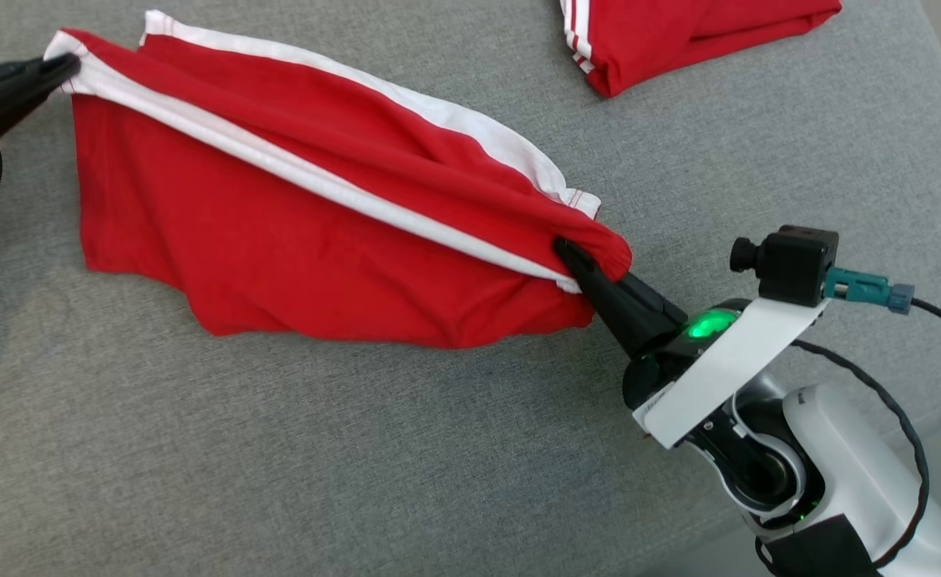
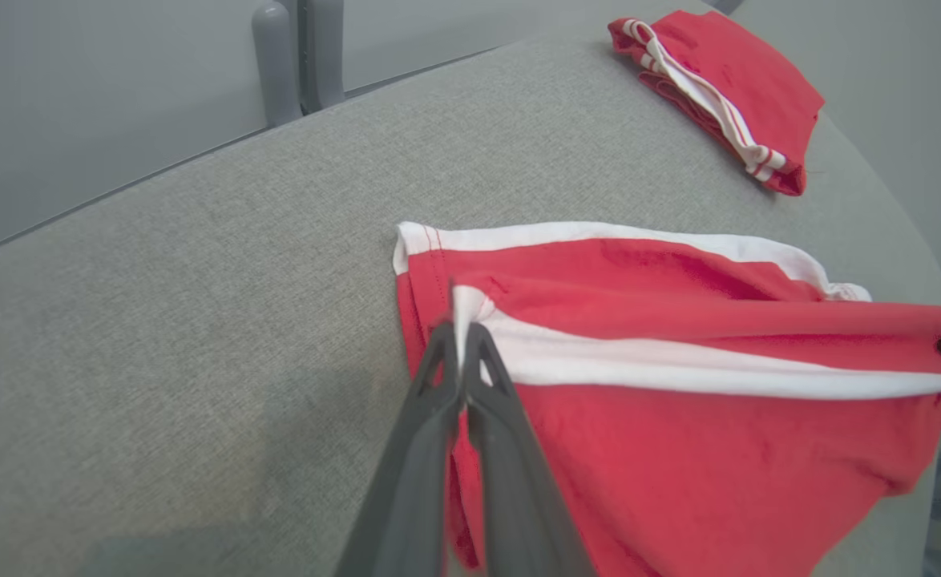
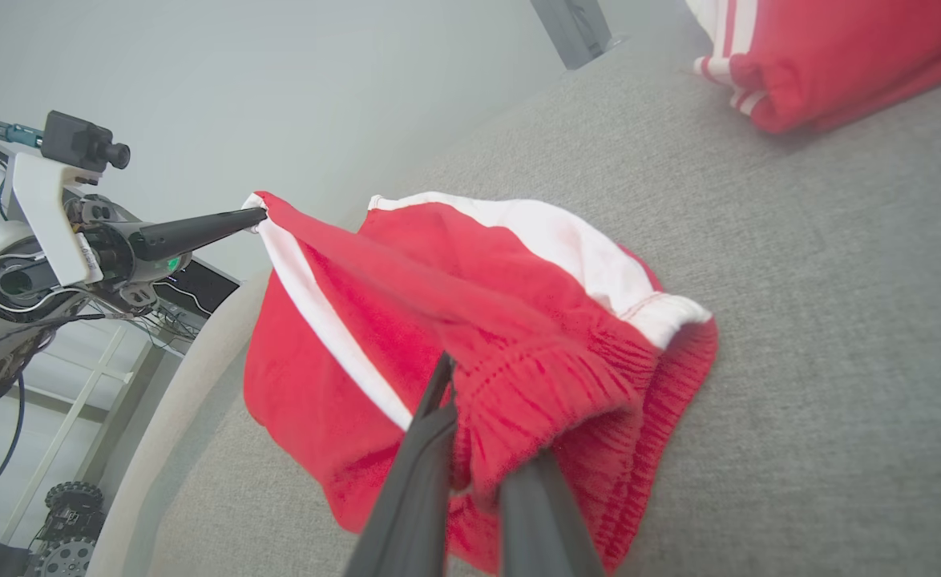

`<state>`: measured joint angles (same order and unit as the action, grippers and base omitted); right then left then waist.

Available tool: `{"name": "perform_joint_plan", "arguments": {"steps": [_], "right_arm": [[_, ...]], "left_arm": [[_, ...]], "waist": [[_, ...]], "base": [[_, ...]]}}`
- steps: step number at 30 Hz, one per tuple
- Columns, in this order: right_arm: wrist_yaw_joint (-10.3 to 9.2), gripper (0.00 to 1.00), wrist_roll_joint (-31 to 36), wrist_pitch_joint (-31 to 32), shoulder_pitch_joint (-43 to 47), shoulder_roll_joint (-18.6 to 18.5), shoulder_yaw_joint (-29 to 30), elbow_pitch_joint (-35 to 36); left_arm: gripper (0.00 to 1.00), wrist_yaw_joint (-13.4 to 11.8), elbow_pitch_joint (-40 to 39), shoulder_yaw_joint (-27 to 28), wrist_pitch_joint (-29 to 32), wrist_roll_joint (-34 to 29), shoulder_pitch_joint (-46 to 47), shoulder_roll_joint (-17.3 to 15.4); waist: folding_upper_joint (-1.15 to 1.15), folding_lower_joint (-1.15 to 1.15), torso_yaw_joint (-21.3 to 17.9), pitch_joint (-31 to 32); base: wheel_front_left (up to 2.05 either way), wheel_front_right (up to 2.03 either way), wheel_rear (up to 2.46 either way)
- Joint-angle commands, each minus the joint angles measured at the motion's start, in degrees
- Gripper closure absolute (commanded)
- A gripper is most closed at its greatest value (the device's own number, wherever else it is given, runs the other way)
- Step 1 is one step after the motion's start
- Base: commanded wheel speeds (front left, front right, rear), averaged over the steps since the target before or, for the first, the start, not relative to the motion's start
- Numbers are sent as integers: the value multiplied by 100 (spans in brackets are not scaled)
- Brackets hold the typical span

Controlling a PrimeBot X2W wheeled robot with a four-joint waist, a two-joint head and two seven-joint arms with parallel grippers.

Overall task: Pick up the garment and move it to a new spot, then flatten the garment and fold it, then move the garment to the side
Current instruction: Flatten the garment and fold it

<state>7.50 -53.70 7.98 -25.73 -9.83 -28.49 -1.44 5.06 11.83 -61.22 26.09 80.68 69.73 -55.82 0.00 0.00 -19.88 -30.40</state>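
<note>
Across the middle of the grey fabric surface (image 1: 358, 481) the red shorts (image 1: 318, 240) are stretched out between both arms, so that's where the garment is right now. Most of it rests on the grey, with the upper fold pulled taut along its white side stripe.

At the shorts' far-left corner, the left fingers (image 1: 60, 68) are pressed together on the white hem. In the left wrist view you can see the white edge squeezed right between the tips (image 2: 474, 353).

At the opposite end of the shorts, the right fingers (image 1: 568, 250) are pinching the bunched elastic waistband. The right wrist view has red fabric gathered up around them (image 3: 438, 401), one finger partly buried in it.

Well beyond the shorts' waistband end, up toward the far edge, a second red garment (image 1: 679, 32) with white stripes sits folded, not touching the shorts.
</note>
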Motion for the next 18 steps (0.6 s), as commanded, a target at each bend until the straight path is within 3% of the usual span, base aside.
{"name": "perform_joint_plan", "arguments": {"steps": [1, 18], "right_arm": [[0, 100, -73, -124, -108, -26, 7, -74], [0, 100, -353, -742, -586, 39, -237, -626]], "left_arm": [[100, 38, 116, 44, 52, -44, 172, 24], [100, 165, 943, -46, 217, -319, 695, 500]], "waist": [[0, 0, -73, -87], [0, 0, -306, -399]], "base": [[0, 0, 0], [0, 0, 0]]}}
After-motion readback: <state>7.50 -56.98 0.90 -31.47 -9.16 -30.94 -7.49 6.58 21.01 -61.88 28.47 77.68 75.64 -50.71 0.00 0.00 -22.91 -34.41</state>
